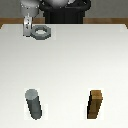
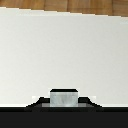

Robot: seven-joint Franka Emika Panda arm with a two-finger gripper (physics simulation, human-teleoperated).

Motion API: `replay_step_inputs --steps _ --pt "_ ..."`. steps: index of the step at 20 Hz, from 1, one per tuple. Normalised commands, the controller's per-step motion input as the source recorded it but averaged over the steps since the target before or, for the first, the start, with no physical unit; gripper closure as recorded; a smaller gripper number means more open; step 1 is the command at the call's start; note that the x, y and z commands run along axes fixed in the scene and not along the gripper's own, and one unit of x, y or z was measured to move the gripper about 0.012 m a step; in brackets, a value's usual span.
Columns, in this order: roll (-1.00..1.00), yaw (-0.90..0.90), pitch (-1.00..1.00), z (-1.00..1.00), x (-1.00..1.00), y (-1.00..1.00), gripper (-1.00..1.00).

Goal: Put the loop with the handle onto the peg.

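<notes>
One white table point(image 1: 75, 65) fills most of the exterior view, with a strip of wooden floor point(image 2: 75, 5) visible beyond its far edge in the wrist view. The dark robot base point(image 1: 65, 12) stands at the far edge of the table, near the middle of the exterior view.

The peg point(image 1: 34, 104), an upright dark grey cylinder, stands on the table near the front edge, toward the exterior view's left. The brown block point(image 1: 96, 105), upright and of similar height, stands well apart from it toward the exterior view's right. Nothing rests on or touches either item.

The gripper point(image 1: 27, 31) hangs over the far left corner of the table in the exterior view, its light grey body pointing down. Its fingers are closed on the loop's handle. The wrist view shows only a dark band and a small grey rectangular piece point(image 2: 63, 97) at the lower edge; that piece is the loop's handle.

The loop with the handle point(image 1: 41, 33) lies flat on the table just beside the gripper, on the side toward the exterior view's right, its round hole facing up. It is well apart from the peg, on the opposite end of the table. No containers appear; the loop's hole holds nothing.
</notes>
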Motion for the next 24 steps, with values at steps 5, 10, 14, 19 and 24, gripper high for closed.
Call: replay_step_inputs --steps 5,10,14,19,24 --pt "0.0 0.0 0.0 0.0 1.0 0.0 1.0" --pt "0.0 0.0 0.0 0.0 1.0 0.0 1.0" --pt "0.0 0.0 0.0 0.04 1.0 0.0 1.0" --pt "0.0 0.0 0.0 0.4 0.0 -0.2 1.0" --pt "0.0 0.0 0.0 0.8 0.0 0.0 1.0"
